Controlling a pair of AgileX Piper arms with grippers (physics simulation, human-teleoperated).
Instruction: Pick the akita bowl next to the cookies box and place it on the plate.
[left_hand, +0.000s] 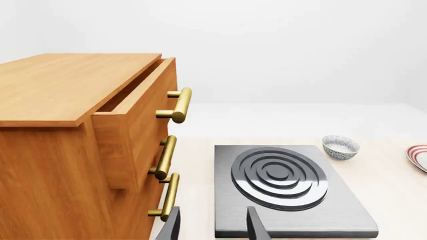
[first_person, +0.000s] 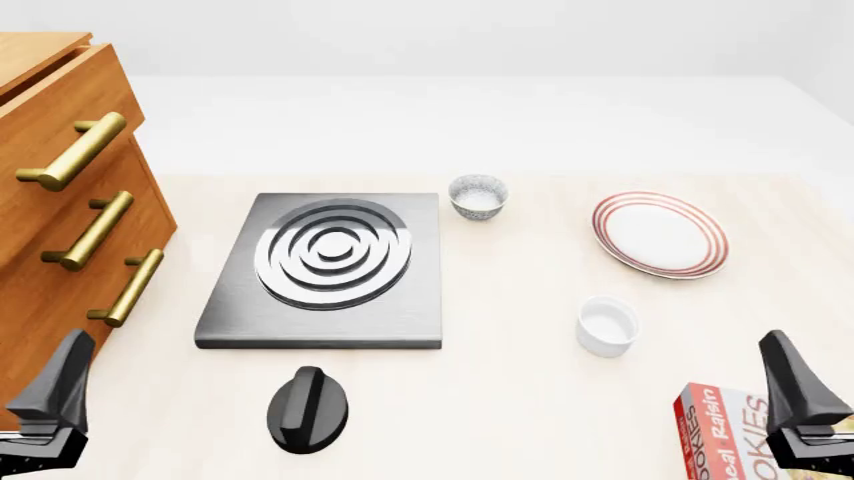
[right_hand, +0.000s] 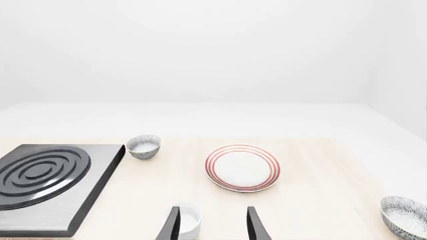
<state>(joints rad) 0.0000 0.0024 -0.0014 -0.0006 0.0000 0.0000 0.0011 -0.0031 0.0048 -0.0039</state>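
My left claw (left_hand: 212, 225) and right claw (right_hand: 212, 223) both apart, empty, high over table (first_person: 534, 400). Target bowl (right_hand: 405, 216) right of plate (right_hand: 242, 168); cookies box (first_person: 727, 432) near right claw.

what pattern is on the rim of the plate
Thin red concentric rings around the rim of the plate, white in the middle; the front view shows it best.

Cookies box (first_person: 722, 432) cut off at the front view's bottom edge, akita bowl (right_hand: 404, 216) clipped at the right wrist view's lower right, plate (left_hand: 418, 157) half out of the left wrist view's right edge
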